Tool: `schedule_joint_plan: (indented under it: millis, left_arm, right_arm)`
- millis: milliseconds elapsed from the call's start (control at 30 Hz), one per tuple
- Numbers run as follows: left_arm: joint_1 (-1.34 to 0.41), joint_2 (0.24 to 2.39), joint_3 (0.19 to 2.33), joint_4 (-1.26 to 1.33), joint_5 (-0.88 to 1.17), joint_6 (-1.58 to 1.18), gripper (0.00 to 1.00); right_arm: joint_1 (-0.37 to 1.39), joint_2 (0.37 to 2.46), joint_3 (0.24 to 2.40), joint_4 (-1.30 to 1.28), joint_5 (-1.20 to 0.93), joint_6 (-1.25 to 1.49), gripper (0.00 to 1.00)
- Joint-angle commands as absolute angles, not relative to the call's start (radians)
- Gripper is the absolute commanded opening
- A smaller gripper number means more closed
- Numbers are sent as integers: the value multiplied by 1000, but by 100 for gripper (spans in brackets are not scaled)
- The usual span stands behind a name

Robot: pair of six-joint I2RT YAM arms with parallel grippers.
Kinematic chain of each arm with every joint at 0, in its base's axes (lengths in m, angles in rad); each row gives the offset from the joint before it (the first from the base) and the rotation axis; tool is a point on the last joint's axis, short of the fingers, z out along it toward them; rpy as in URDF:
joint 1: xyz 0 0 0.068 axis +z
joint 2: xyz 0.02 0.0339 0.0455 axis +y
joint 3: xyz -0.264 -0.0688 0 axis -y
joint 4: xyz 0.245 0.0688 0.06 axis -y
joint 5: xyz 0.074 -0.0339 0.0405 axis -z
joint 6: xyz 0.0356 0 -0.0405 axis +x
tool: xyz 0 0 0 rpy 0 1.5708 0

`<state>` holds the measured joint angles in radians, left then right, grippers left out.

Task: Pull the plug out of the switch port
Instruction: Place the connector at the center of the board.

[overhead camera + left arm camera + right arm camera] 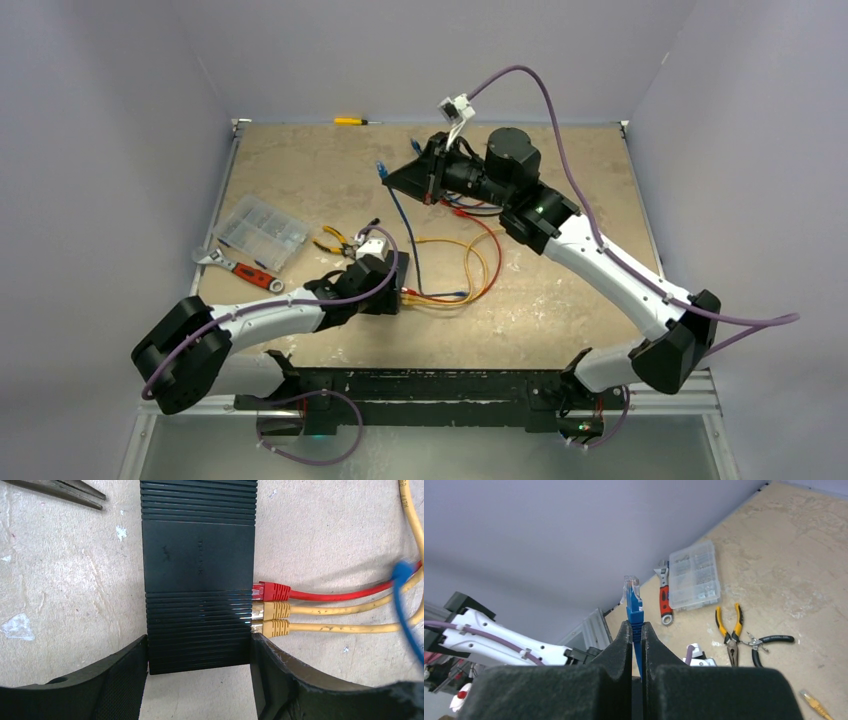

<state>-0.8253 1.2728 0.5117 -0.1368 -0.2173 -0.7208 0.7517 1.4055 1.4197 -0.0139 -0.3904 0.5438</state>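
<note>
Left jaws: clamped across the switch (197, 575), one finger against each long side at the end nearest the wrist. The switch lies flat on the surface (65, 580), and most of its body reaches out beyond the fingertips.

Port side, just past the right-hand finger: two yellow plugs (272, 619) and one red plug (272, 591), all seated side by side. Their cables run away from the jaws.

Right jaws: pressed together, pinching the blue plug (632, 600) at its boot. The clear tip stands up beyond the fingertips. These jaws are raised off the surface and well apart from the switch. The blue cable (400, 235) hangs down from them toward the left jaws.

Seen past the right jaws, on the surface: pliers (730, 632), a red-handled wrench (665, 600) and a clear compartment box (694, 575).
</note>
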Motion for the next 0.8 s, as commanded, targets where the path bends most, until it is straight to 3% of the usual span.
schedule_joint_plan:
  millis: [0,267,767]
  left_arm:
    - [-825,1324,456,-188,-159,-726,0]
    - [-825,1327,454,-183,-153,-724,0]
    - [-827,1324,457,-189,-166,-725,0]
  right_arm:
    - [747,1324,1472,90,-416,581,0]
    - [744,1258,1448,146,-386,589,0]
    - [671,1295,1482,-39,-310,505,0]
